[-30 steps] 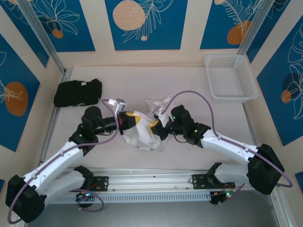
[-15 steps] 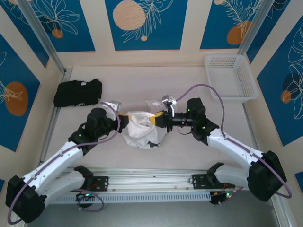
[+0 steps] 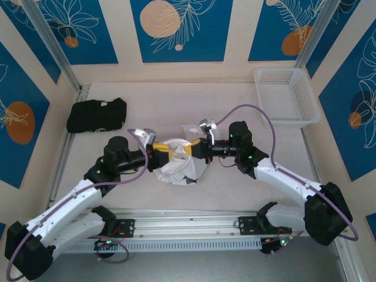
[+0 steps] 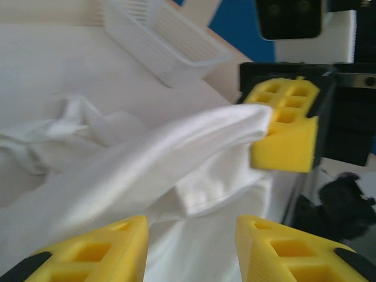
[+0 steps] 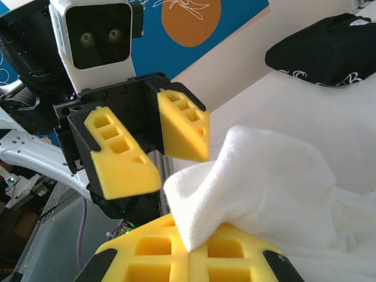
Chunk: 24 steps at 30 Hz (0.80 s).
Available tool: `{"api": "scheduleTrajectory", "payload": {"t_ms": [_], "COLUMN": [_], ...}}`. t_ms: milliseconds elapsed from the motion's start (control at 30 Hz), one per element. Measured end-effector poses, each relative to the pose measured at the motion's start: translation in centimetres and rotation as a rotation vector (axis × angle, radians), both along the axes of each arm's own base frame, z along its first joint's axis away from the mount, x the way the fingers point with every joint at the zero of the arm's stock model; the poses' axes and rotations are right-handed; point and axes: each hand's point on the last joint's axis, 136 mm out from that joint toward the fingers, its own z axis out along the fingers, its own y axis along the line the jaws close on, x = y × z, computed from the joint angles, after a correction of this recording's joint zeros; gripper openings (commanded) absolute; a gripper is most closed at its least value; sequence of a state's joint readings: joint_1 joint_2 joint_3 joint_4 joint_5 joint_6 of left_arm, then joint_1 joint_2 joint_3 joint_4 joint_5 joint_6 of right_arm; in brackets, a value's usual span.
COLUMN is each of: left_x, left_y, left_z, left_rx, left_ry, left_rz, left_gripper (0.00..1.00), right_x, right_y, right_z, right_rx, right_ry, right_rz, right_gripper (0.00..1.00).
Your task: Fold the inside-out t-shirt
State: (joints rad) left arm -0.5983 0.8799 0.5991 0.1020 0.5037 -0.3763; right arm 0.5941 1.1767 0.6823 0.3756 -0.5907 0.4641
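Note:
The inside-out t-shirt [image 3: 176, 165] is a bunched white heap in the middle of the table, between the two arms. My right gripper [image 3: 191, 150] is shut on a fold of its fabric [image 5: 276, 176], which sticks up from between the closed yellow pads [image 5: 189, 249]. My left gripper [image 3: 164, 153] faces it from the left, open. In the left wrist view its yellow fingers [image 4: 191, 241] stand apart, with the t-shirt [image 4: 147, 170] stretched in front of them and a hem hanging just beyond. The right gripper's pad [image 4: 285, 126] holds the cloth's far end. The left gripper [image 5: 161, 154] is free of the cloth.
A folded black garment [image 3: 96, 114] lies at the back left of the table. A white plastic basket [image 3: 286, 97] stands at the back right. Metal rails run along the table's left side and its near edge.
My left gripper has opened and let go of the t-shirt. The right gripper, still shut on the cloth, rose early on, lifting the fold, then stayed put.

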Motion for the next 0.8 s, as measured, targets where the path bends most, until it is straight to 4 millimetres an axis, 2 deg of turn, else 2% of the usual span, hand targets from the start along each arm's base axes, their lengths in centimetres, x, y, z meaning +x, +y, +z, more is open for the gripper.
{"api": "scheduleTrajectory", "payload": {"t_ms": [133,300,500,600,700,800], "left_x": [0.1,0.6,0.8,0.8,0.7,0.5], "left_y": [-1.5,-2.3,-2.8,-2.9,-3.0,-2.9], "left_z": [-1.3,-2.3,-1.9,-1.4,-0.9,-0.2], "left_rx": [-0.012,0.001,-0.020,-0.035,-0.046,-0.051], "left_ry": [0.062,0.109,0.100,0.092,0.091,0.081], "left_rz": [-0.076,-0.097,-0.111,-0.119,-0.127,-0.128], "left_gripper": [0.44,0.42,0.24,0.03,0.00,0.00], "right_x": [0.1,0.2,0.3,0.3,0.6,1.4], "right_y": [0.0,-0.1,-0.2,-0.2,-0.5,-0.9], "right_z": [0.0,-0.1,-0.1,-0.2,-0.5,-0.9], "right_rx": [-0.002,-0.003,-0.004,-0.010,-0.031,-0.090], "right_ry": [0.001,0.002,0.003,0.010,0.017,0.023], "right_rz": [-0.004,-0.010,-0.013,-0.018,-0.054,-0.143], "right_gripper": [0.00,0.00,0.00,0.00,0.03,0.17]}}
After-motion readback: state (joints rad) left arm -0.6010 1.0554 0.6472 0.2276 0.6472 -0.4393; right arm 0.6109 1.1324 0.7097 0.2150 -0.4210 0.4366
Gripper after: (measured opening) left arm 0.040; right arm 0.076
